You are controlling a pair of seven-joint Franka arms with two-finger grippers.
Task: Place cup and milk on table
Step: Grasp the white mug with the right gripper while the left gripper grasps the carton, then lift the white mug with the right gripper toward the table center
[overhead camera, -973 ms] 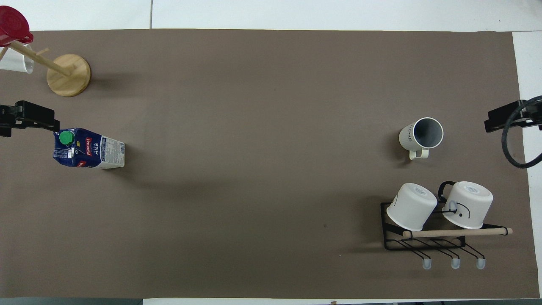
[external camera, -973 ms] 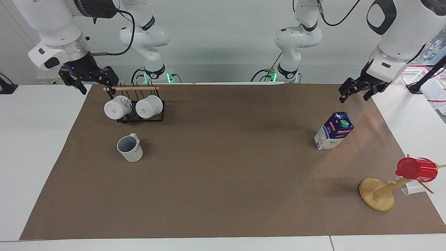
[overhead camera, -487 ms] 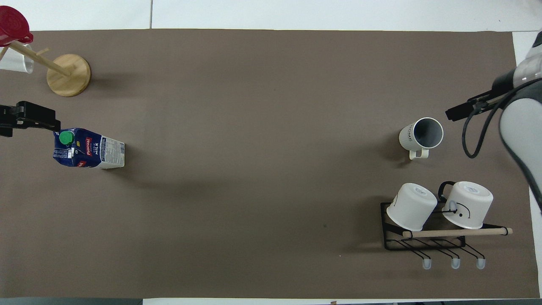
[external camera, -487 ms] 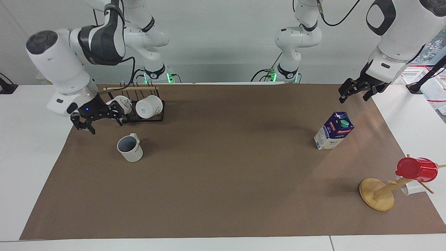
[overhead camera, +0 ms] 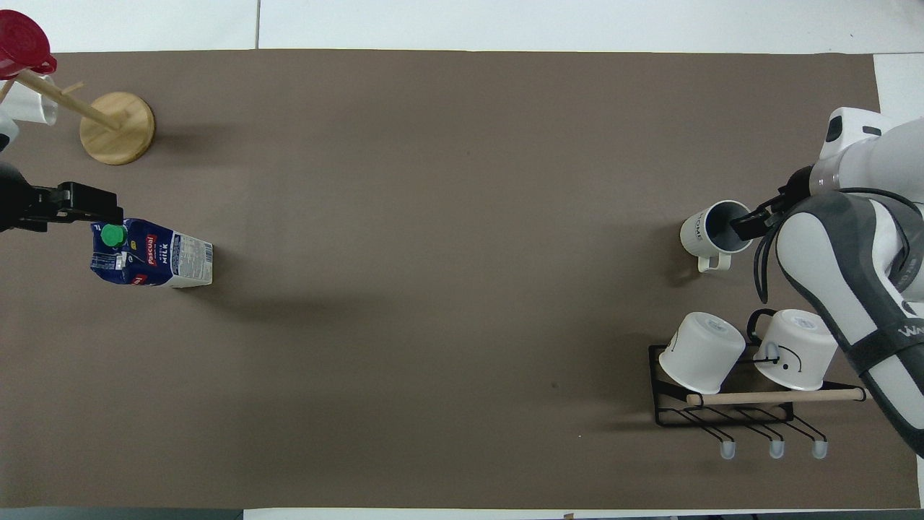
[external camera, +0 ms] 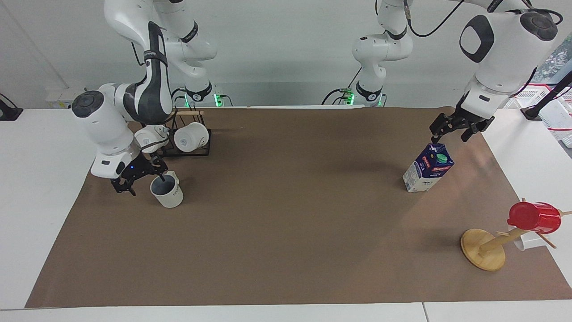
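The cup (external camera: 169, 194) stands upright on the brown sheet of the table (external camera: 286, 232), toward the right arm's end; it also shows in the overhead view (overhead camera: 706, 232). My right gripper (external camera: 142, 181) is open and low at the cup, with one finger over its rim and the other outside it, as the overhead view (overhead camera: 754, 219) also shows. The milk (external camera: 428, 167) stands on the sheet toward the left arm's end, seen too in the overhead view (overhead camera: 151, 254). My left gripper (external camera: 451, 130) is open, just above the carton's top.
A black rack (external camera: 185, 151) with two white mugs stands nearer to the robots than the cup. A wooden mug tree (external camera: 483, 250) with a red cup (external camera: 534, 218) and a white cup stands farther from the robots than the milk.
My right gripper came down from beside the rack to the cup's rim. My left gripper moved a little lower toward the milk's top. Cup and milk have not moved.
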